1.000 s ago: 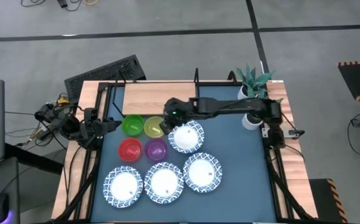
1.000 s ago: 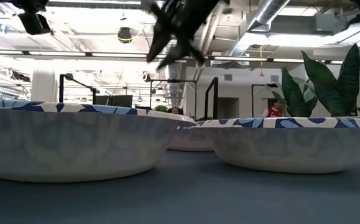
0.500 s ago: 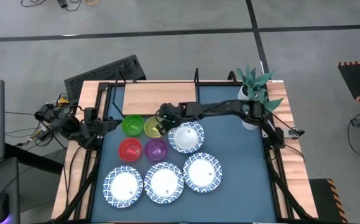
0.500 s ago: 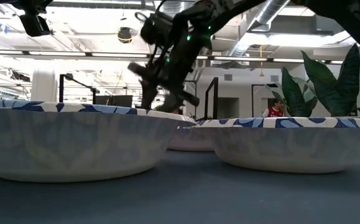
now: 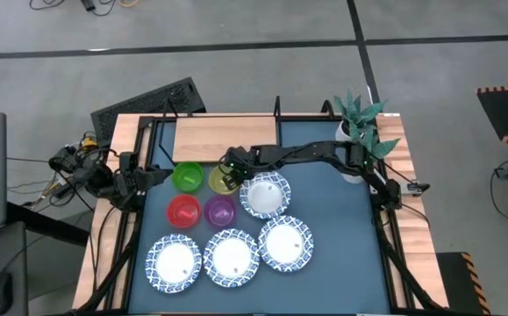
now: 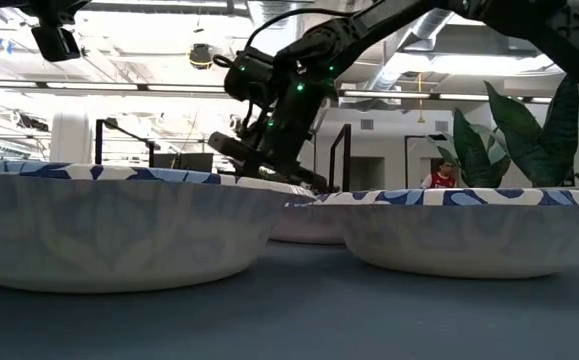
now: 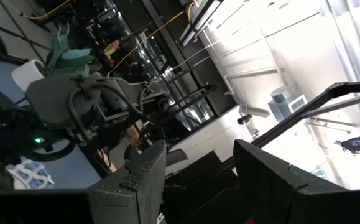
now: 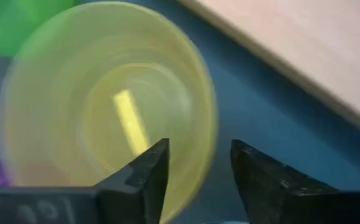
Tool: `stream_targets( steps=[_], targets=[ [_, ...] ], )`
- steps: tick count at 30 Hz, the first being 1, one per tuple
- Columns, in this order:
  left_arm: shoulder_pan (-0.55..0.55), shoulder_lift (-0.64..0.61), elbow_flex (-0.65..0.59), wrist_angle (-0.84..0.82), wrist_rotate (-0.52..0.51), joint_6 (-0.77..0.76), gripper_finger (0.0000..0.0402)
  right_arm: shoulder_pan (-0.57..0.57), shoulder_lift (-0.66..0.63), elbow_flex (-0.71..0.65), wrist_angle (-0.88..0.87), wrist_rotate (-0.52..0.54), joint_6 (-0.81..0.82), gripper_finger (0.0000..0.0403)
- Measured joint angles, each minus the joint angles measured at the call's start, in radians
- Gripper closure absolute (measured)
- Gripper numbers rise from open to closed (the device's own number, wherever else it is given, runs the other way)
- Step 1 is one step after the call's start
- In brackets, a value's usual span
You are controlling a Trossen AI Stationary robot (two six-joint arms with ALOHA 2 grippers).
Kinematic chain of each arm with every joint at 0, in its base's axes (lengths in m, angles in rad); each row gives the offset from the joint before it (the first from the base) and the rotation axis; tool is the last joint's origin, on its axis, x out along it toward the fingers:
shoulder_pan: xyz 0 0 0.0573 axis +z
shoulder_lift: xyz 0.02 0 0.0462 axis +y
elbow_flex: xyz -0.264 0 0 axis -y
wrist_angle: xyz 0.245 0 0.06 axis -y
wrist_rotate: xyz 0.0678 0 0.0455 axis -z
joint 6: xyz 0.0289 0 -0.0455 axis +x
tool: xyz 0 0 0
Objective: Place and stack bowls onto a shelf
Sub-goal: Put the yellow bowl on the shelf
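Observation:
The yellow-green bowl (image 5: 214,178) stands on the blue table top beside the green bowl (image 5: 187,176); the red bowl (image 5: 183,211) and the purple bowl (image 5: 219,211) stand nearer. My right gripper (image 5: 229,181) is open and low over the yellow-green bowl (image 8: 105,106). One finger (image 8: 145,171) is over the bowl's inside and the other (image 8: 254,177) is outside its rim (image 8: 207,149). The wooden shelf board (image 5: 223,139) lies just beyond. My left gripper (image 7: 195,180) is open at the table's left edge. My right gripper comes slanting down from the table's right with its fingers on either side of the yellow-green bowl's rim (image 8: 207,149) on the side toward the white bowl. I cannot tell whether a finger touches the rim. The bowl stands upright on the table.
Several white bowls with blue rims stand on the table: one (image 5: 263,195) right beside my right gripper, three more (image 5: 232,256) along the near edge. A white plant pot (image 5: 353,168) with a green plant (image 5: 359,114) stands at the far right.
My right gripper has gone down to the yellow-green bowl's rim. The yellow-green bowl and the white bowl beside it have shifted slightly to the right; the other bowls have stayed where they were.

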Motion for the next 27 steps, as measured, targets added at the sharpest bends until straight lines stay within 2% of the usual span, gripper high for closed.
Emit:
stream_targets(
  steps=[9, 17, 27],
  targets=[
    [0.0, 0.0, 0.0, -0.015, -0.029, -0.001, 0.0225, -0.004, -0.001, 0.001, 0.004, -0.003, 0.001, 0.038],
    [0.0, 0.0, 0.0, -0.015, -0.03, -0.001, 0.0225, -0.003, -0.002, 0.107, -0.079, -0.007, -0.004, 0.0376],
    [0.0, 0.0, 0.0, -0.022, -0.03, 0.007, 0.0225, -0.073, -0.003, 0.41, -0.28, -0.009, -0.147, 0.038]
  ],
)
